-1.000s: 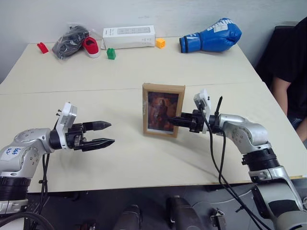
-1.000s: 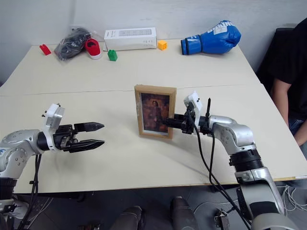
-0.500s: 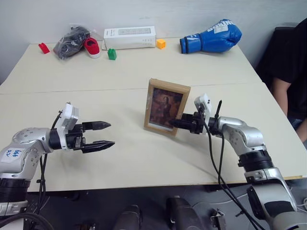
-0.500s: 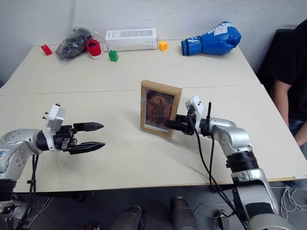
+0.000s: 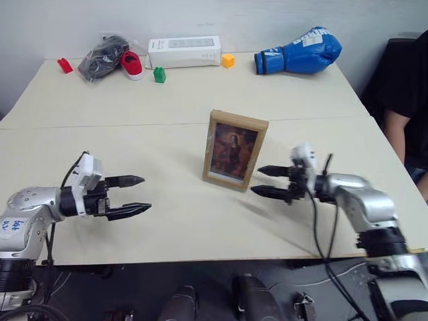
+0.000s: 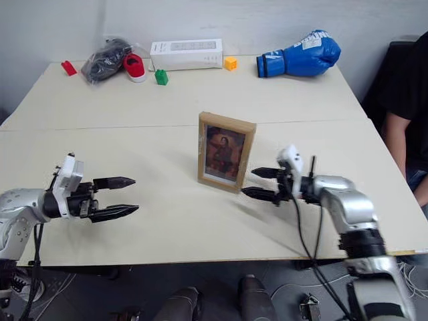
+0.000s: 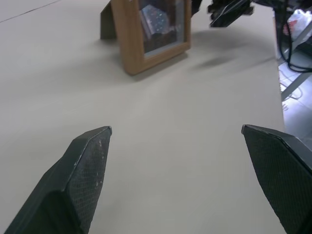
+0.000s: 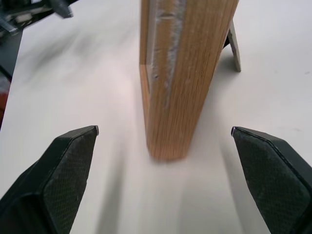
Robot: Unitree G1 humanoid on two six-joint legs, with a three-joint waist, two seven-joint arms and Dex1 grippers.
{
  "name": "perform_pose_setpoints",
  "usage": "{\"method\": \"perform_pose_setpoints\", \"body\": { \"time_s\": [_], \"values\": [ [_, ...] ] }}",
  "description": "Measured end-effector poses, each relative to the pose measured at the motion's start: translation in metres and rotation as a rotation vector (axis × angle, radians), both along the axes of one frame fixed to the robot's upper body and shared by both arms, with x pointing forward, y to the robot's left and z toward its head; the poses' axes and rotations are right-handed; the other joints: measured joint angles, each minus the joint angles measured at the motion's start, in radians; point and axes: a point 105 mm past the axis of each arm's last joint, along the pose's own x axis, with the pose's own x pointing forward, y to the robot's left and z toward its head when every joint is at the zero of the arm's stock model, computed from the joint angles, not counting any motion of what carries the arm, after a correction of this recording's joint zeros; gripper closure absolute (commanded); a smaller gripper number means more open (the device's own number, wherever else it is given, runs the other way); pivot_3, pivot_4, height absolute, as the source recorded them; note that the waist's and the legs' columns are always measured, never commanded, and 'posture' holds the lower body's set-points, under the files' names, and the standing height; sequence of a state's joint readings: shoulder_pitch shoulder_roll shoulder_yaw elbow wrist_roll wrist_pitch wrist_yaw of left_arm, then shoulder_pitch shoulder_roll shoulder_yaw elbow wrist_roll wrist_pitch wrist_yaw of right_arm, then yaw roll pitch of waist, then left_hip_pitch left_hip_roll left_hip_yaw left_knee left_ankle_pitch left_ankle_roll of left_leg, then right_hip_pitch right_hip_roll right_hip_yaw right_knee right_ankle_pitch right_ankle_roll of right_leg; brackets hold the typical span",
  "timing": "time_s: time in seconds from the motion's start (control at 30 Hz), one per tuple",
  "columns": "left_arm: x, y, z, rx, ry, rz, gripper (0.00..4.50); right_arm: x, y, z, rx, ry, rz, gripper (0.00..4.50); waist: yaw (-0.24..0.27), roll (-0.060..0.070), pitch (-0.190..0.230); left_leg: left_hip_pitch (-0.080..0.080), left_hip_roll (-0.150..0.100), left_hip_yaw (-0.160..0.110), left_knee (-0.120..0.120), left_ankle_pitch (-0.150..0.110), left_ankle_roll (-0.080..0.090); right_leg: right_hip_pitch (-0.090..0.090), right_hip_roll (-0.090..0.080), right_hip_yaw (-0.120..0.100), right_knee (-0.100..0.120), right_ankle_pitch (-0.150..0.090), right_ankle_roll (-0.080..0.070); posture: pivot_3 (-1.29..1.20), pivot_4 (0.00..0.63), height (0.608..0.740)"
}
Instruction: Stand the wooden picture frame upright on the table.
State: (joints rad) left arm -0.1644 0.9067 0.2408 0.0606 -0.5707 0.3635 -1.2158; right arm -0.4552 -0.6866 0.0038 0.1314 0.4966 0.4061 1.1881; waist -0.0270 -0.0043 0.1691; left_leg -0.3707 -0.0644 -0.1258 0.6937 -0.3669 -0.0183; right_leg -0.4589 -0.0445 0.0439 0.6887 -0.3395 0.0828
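Observation:
The wooden picture frame (image 5: 234, 150) stands upright near the middle of the table (image 5: 174, 107), its dark portrait facing me and its easel stand (image 8: 234, 48) propped behind it. Nothing touches it. My right gripper (image 5: 263, 182) hovers just to its right, open and empty, with the fingertips a short gap away from the frame's edge (image 8: 178, 73). Well to the frame's left, my left gripper (image 5: 139, 194) is open and empty, pointing toward the frame (image 7: 151, 27) across bare tabletop.
Along the far edge lie a red block (image 5: 63, 65), a bagged dark shoe (image 5: 100, 55), a red shoe (image 5: 132, 64), a green block (image 5: 159, 74), a long white box (image 5: 184, 51), an orange cube (image 5: 229, 61) and a blue boxing glove (image 5: 301, 51). A person in black (image 5: 404, 100) sits at the right.
My right gripper has opened, let go of the frame and pulled back to the right. The frame stays standing on its own. My left gripper drifted slightly left and lower.

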Motion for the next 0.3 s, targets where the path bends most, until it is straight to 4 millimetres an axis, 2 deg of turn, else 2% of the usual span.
{"method": "perform_pose_setpoints", "body": {
  "time_s": [0.13,0.23,0.3],
  "values": [
    [-0.013,0.035,-0.008,0.13,-0.061,0.104,0.0,-0.031,-0.046,-0.006,-0.247,-0.355,0.07,0.02,0.001,0.0,0.0,0.003,0.0,0.001,-0.001,0.0,0.0,0.003,0.0,0.0,-0.001,0.0,0.0,0.0,0.15,0.74],
    [-0.02,0.05,-0.015,0.21,-0.1,0.136,0.0,-0.053,-0.059,-0.011,-0.275,-0.516,0.14,0.02,-0.001,-0.001,0.002,0.017,0.001,0.003,-0.007,-0.001,0.002,0.017,0.001,0.001,-0.006,0.0,0.0,0.0,0.15,0.74],
    [-0.023,0.053,-0.018,0.238,-0.116,0.142,0.0,-0.06,-0.067,-0.01,-0.27,-0.532,0.131,0.02,0.0,-0.001,0.002,0.023,0.002,0.003,-0.011,-0.001,0.002,0.023,0.001,0.001,-0.009,0.0,0.0,0.0,0.15,0.74]
  ]
}}
